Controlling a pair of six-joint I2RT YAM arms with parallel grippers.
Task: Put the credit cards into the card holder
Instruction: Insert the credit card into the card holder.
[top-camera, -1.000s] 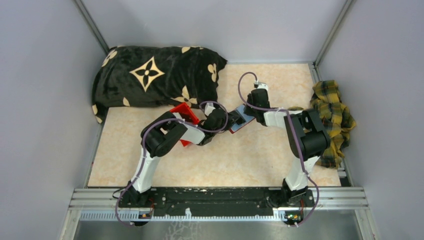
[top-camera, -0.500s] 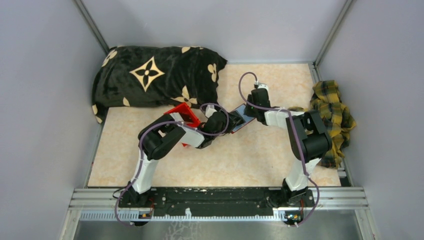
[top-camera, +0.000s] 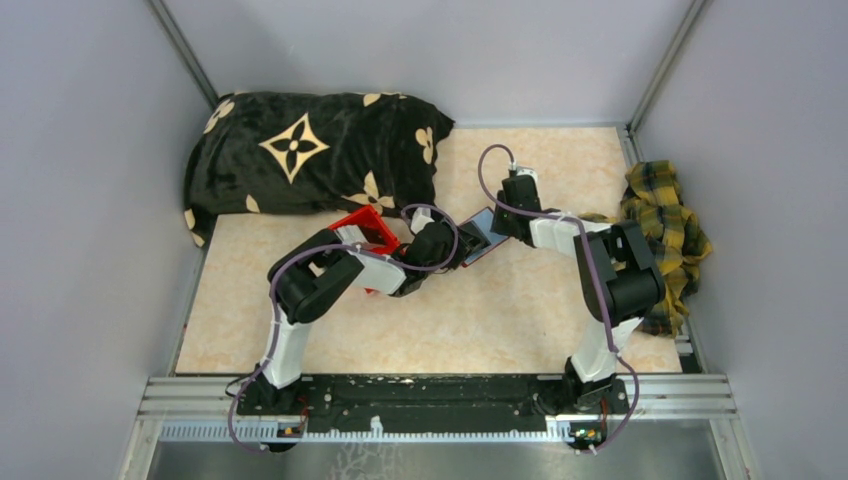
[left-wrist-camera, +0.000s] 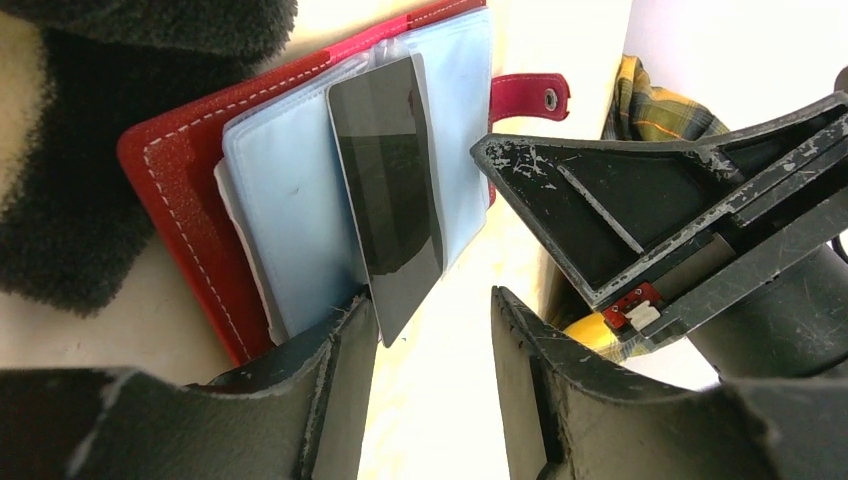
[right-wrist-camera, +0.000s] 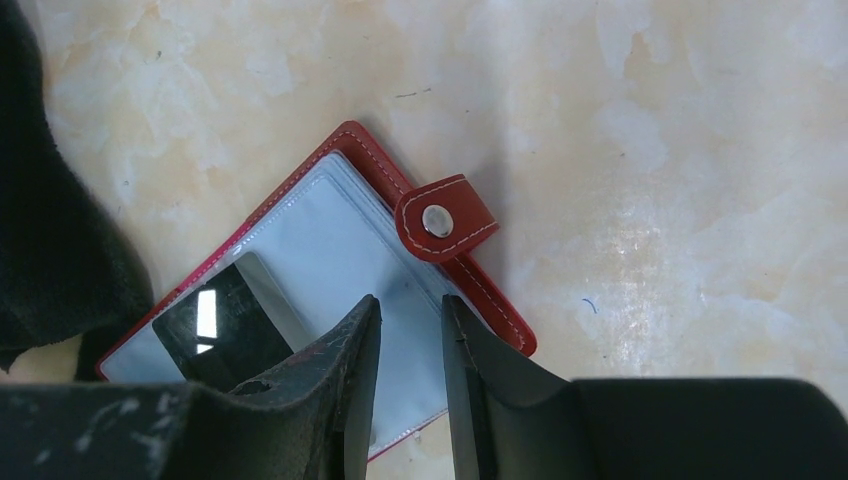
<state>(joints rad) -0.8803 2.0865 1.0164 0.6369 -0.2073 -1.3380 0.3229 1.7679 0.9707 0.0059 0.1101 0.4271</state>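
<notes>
The card holder lies open on the table, dark red with a pale blue lining and a snap tab. In the top view it sits between my two grippers. One dark glossy credit card is partly in a sleeve, its free end beside my left gripper's left finger. My left gripper is open, with only the card's corner at its edge and bare table between its jaws. My right gripper is open a little over the lining, holding nothing. The card shows to its left.
A bright red bin stands just behind my left arm. A black pillow with tan flowers fills the back left. A yellow plaid cloth lies at the right edge. Grey walls close in the marbled table.
Both grippers have opened. The left one has let go of the card, which stays in the sleeve. The left arm's elbow has shifted slightly left.
</notes>
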